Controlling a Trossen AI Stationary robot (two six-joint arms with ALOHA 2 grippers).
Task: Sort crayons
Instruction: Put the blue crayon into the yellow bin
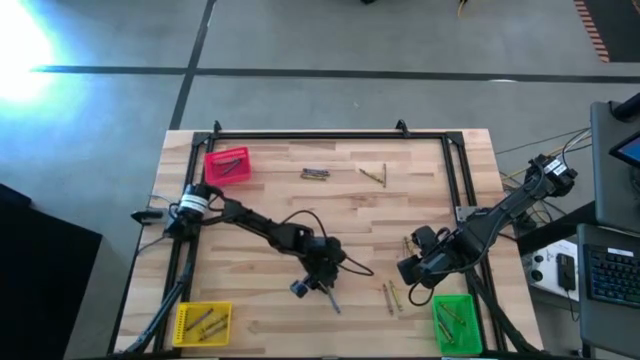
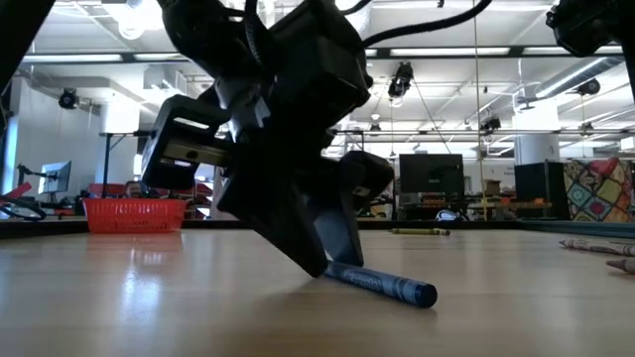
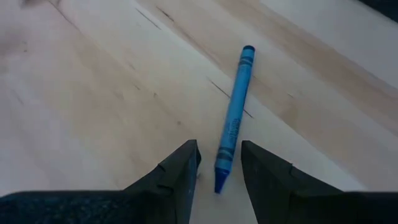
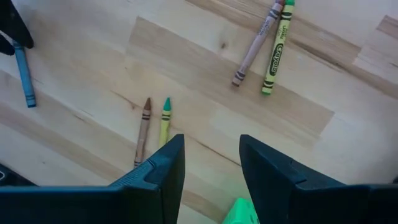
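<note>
Sorting crayons, pick-up stage. My left tool (image 3: 217, 171) stands low over the counter (image 1: 270, 190), tilted, its two fingers apart with the pointed end of the blue crayon (image 3: 233, 118) lying between them. The crayon rests flat on the wood and is not yet clamped; the low view shows it (image 2: 382, 285) lying on the surface, one end tucked under my fingertips.

My right tool (image 4: 211, 162) hangs above the counter just beside the green bin (image 1: 455, 322), fingers apart and empty. Past them lie a brown crayon (image 4: 142, 132) and a yellow-green crayon (image 4: 165, 121), side by side.

Step in hand, as I judge it: taking up the blue crayon. The next move calls for my left fingers to close squarely on the thin stick without rolling it away, then a lift and a carry to a bin. Which bin suits blue I cannot tell.

Count, from the high view: three bins, namely a red bin (image 1: 228, 166), a yellow bin (image 1: 203, 322) and the green one, each already holding a few crayons too small to number. Loose on the counter: one blue, the pair near my right tool, a second pair (image 4: 267, 46) farther off, a dark cluster (image 1: 315, 173), and an olive cluster (image 1: 374, 176).
</note>
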